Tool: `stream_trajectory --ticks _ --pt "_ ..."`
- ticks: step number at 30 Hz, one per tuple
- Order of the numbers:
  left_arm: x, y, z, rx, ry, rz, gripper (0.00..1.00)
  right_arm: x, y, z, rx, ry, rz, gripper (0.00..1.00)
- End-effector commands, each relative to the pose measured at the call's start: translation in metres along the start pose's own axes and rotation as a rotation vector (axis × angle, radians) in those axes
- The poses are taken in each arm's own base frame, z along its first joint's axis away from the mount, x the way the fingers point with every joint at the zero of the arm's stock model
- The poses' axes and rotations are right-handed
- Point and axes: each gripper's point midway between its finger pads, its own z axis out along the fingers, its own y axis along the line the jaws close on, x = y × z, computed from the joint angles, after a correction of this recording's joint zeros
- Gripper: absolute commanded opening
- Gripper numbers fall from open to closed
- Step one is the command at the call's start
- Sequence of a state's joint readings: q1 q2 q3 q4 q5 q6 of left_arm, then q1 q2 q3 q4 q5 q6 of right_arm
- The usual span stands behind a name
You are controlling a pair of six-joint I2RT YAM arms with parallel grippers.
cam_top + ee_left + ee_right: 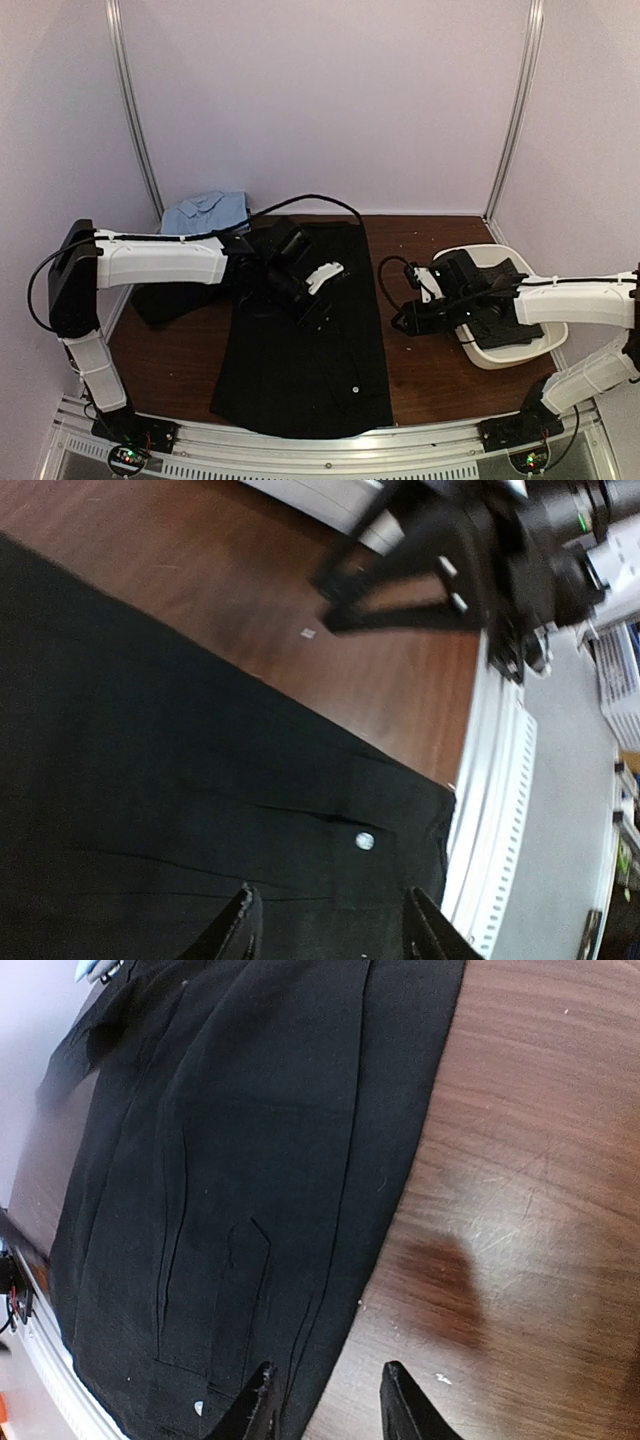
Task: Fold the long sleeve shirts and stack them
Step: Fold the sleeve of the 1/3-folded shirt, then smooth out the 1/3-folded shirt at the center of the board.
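Note:
A plain black long sleeve shirt (300,360) lies flat in a long strip down the middle of the table, with a small white button (364,841) near its front corner. My left gripper (318,303) hovers over the shirt's middle. In the left wrist view the left gripper (335,935) is open, and only cloth (150,780) shows below its fingers. My right gripper (402,322) hangs just off the shirt's right edge. In the right wrist view it (328,1405) is open and empty, straddling the hem (250,1160) and bare wood.
A sleeve of the black shirt sticks out at the left under my left arm. A light blue shirt (205,212) sits at the back left. A white bin (490,362) stands at the right under my right arm. A metal rail (330,455) runs along the near edge.

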State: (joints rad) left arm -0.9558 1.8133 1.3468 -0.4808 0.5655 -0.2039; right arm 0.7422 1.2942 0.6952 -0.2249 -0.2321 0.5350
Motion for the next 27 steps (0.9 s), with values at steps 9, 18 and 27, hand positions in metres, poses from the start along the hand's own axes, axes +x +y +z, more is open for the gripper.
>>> stream_trajectory --ticks 9,18,27 --pt "-0.057 0.152 -0.047 -0.264 -0.327 -0.366 0.42 0.037 0.04 0.025 -0.067 0.1 -0.012 0.35" --pt "-0.076 0.217 -0.025 -0.273 -0.36 -0.415 0.4 0.043 0.053 0.028 -0.085 0.107 -0.015 0.35" --pt "-0.08 0.27 -0.011 -0.255 -0.396 -0.504 0.39 0.049 0.064 0.029 -0.118 0.113 -0.01 0.35"
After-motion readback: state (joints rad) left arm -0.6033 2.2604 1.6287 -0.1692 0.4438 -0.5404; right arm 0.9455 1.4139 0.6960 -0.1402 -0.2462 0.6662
